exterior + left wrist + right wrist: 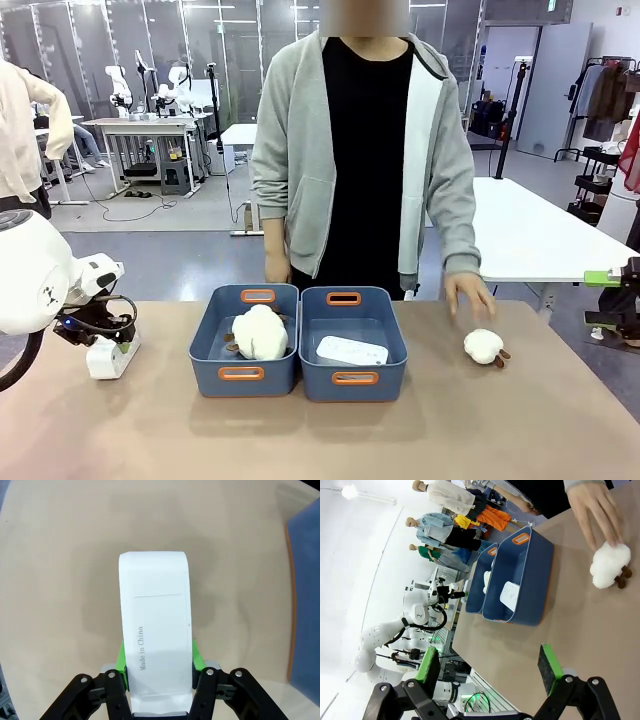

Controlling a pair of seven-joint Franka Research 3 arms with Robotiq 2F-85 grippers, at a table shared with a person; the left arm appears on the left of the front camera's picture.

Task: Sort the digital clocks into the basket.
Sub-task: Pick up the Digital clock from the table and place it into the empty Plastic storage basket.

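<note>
The left gripper (157,656) is clamped across the narrow sides of a white clock (155,615) at the table's (520,430) left side, apart from the blue basket (318,384). The clock's hard, smooth plastic looks light but slippery, so this hold across its body suits it. The right gripper (490,667) stands apart.

Item 1, first clock (155,625): a white, hard plastic block with rounded corners. The face turned to the left wrist camera carries a thin seam line and the print "Made in China". It is clamped across its width between the green pads of the left gripper (159,657), with its long axis pointing away from the fingers. It sits low at the table's (520,430) left side, well apart from the basket.

Item 2, second clock (352,351): same white block, lying flat on the basket floor.

Item 3, basket (320,386): a blue rectangular bin with orange-rimmed handle slots at both ends, upright at mid-table.
</note>
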